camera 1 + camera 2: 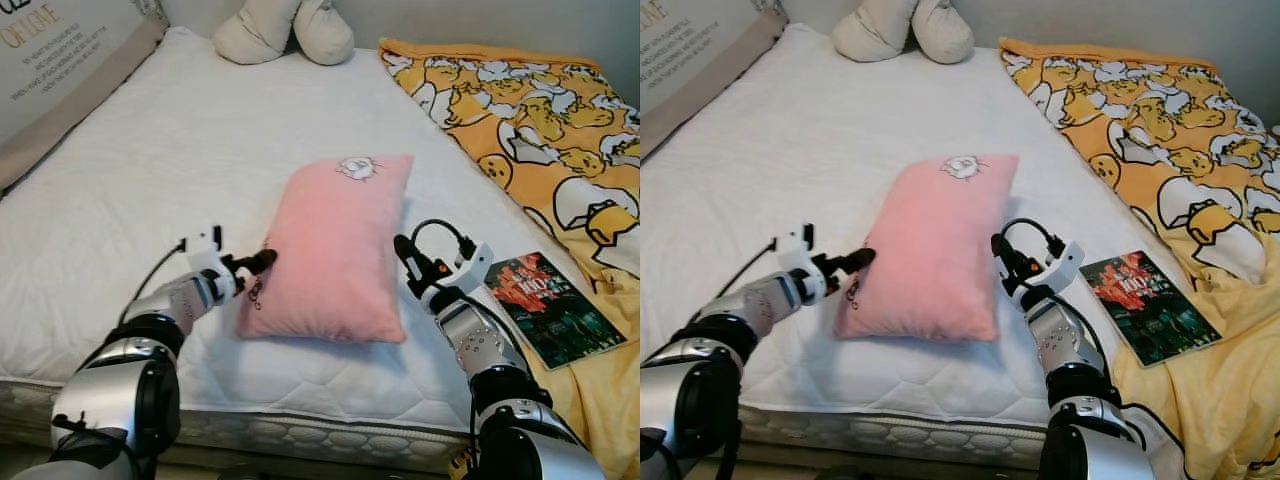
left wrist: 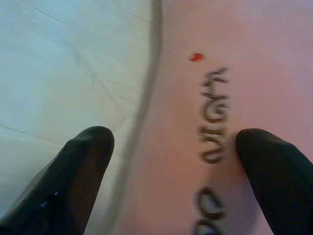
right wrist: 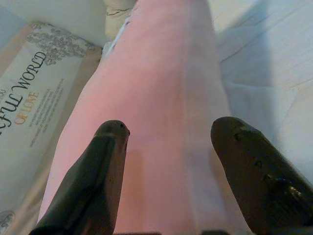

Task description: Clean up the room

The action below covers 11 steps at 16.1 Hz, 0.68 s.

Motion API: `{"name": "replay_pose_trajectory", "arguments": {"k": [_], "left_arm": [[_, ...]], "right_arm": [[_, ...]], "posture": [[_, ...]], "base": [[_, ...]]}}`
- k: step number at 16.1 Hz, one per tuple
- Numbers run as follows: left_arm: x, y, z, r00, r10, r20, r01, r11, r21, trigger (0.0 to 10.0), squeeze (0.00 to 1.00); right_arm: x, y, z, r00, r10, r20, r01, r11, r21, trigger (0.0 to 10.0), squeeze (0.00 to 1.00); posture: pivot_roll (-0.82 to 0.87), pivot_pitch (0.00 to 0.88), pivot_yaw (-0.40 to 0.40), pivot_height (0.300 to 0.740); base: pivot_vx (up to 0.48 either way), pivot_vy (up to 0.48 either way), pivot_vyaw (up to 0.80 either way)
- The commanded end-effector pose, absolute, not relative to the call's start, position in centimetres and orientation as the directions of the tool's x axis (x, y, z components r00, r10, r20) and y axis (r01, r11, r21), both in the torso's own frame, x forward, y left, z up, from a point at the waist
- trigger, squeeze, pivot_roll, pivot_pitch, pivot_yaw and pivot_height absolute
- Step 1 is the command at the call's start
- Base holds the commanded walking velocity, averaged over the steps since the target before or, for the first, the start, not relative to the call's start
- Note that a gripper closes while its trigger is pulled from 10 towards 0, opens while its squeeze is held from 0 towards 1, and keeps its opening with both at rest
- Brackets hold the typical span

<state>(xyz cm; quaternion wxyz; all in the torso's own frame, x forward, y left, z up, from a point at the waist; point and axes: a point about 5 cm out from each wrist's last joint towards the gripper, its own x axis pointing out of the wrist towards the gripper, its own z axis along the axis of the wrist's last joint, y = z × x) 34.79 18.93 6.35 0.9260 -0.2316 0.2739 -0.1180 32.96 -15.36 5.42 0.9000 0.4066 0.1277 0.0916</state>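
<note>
A pink pillow (image 1: 335, 250) with a small white patch near its far end lies in the middle of the white mattress (image 1: 180, 150). My left gripper (image 1: 262, 262) reaches its left edge, fingers open, one finger (image 2: 78, 171) over the sheet and the other over the pink cloth (image 2: 234, 73) with dark lettering. My right gripper (image 1: 402, 252) is at the pillow's right edge, open, its fingers (image 3: 98, 176) spread across the pink side (image 3: 166, 98). Neither gripper is shut on the pillow.
A yellow cartoon-print blanket (image 1: 540, 120) covers the bed's right side, and a dark book (image 1: 552, 308) lies on it beside my right arm. Two beige cushions (image 1: 285, 30) sit at the far end. A printed beige headboard panel (image 1: 60, 60) runs along the left.
</note>
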Motion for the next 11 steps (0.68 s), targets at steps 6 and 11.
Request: {"name": "replay_pose_trajectory", "arguments": {"k": [6,11], "left_arm": [[34.2,17.4,5.2,0.798,-0.384,-0.465,0.072,0.827,-0.558,10.0,0.0],[33.6,12.2,4.5,0.752,-0.529,-0.393,0.183,0.741,-0.647,10.0,0.0]], "right_arm": [[32.7,-15.9,5.2,0.948,0.269,-0.17,-0.059,0.672,0.738,10.0,0.0],[32.5,-16.1,4.9,0.942,0.266,-0.203,-0.044,0.699,0.714,10.0,0.0]], "posture": [[-0.01,0.0,-0.005,0.728],[-0.01,0.0,-0.005,0.728]], "base": [[0.0,0.0,0.0],[0.0,0.0,0.0]]}}
